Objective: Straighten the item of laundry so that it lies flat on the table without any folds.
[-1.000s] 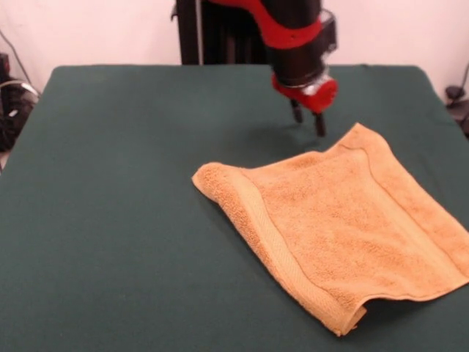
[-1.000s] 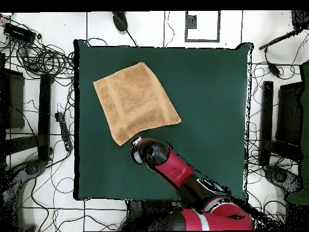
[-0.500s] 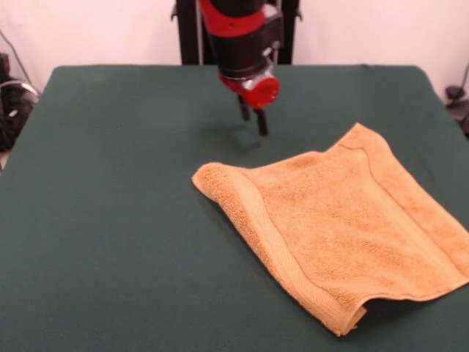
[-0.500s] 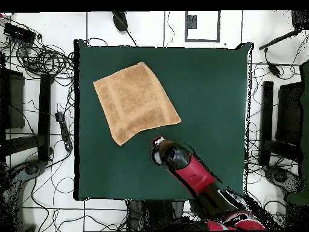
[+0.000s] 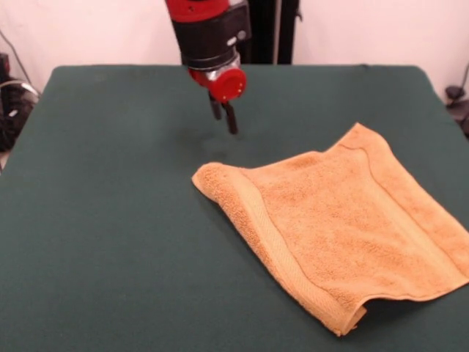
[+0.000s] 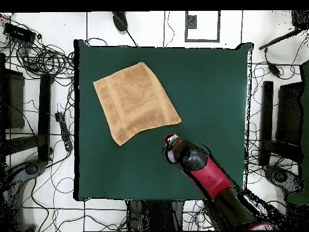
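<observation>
The orange-tan towel lies on the right half of the dark green table. Its left edge looks thick and doubled over, and its near corner is lifted and folded. Paler woven bands run along the left and right sides. In the overhead view the towel sits at the table's upper left. My gripper hangs over bare felt, apart from the towel's far-left corner, slightly open and empty. In the overhead view my gripper is just below and right of the towel's corner.
The black pedestal stands at the table's far edge. Cables and dark equipment lie on the floor around the table.
My gripper has moved away from the towel's far edge, leftward in the front view, and risen slightly. The towel has not moved.
</observation>
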Controlling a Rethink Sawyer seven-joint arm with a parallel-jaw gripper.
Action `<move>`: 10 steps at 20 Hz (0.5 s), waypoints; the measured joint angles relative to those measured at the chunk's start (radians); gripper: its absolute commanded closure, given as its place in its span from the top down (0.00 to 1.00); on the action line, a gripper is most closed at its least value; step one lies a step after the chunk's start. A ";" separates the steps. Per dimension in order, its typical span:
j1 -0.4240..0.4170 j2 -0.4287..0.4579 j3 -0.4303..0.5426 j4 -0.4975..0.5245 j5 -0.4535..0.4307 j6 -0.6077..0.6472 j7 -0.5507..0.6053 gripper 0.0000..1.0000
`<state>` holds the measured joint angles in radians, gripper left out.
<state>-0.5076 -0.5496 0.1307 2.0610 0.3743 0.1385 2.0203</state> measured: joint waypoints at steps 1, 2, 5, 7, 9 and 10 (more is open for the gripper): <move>-0.016 0.001 0.022 -0.003 -0.004 -0.006 0.000 1.00; -0.022 0.001 0.032 -0.004 -0.006 -0.009 0.000 1.00; -0.044 0.007 0.074 -0.010 -0.020 -0.034 0.000 1.00; -0.049 0.011 0.090 -0.015 -0.024 -0.045 0.000 1.00; -0.050 0.019 0.112 -0.029 -0.030 -0.062 0.000 1.00; -0.049 0.025 0.120 -0.037 -0.031 -0.067 0.000 1.00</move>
<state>-0.5566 -0.5243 0.2505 2.0240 0.3436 0.0720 2.0203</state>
